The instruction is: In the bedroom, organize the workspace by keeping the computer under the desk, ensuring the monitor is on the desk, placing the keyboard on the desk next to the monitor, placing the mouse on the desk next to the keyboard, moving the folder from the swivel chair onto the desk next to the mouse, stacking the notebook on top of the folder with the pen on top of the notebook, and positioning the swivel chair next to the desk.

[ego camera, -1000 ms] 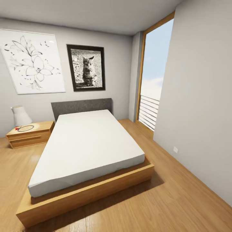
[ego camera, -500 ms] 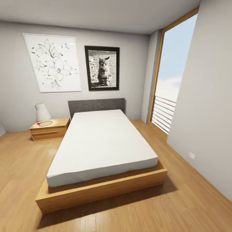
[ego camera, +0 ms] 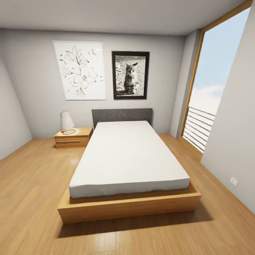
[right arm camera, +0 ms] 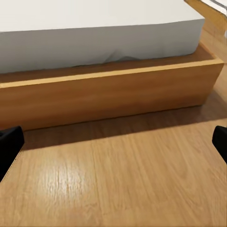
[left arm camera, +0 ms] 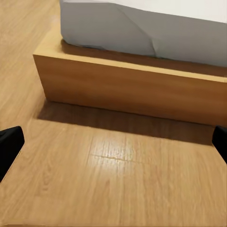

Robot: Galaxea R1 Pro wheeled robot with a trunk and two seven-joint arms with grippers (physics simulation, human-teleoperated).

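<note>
The robot looks at a bed [ego camera: 129, 156] with a white mattress on a low wooden frame. It stands on a wooden floor [ego camera: 32, 198]. A small wooden nightstand [ego camera: 72, 137] with a white lamp [ego camera: 66, 120] sits beside the bed. Two pictures hang on the wall: a flower drawing [ego camera: 80, 70] and a cat photo [ego camera: 130, 75]. A tall window [ego camera: 219, 85] is at the right.

The left jaws [left arm camera: 113, 146] are wide apart over the floor near the bed frame. The right jaws [right arm camera: 113, 144] are wide apart too. Both hold nothing.

Glossy wooden floor [ego camera: 32, 198], wooden bed frame [ego camera: 127, 207], smooth white mattress [ego camera: 127, 156].
</note>
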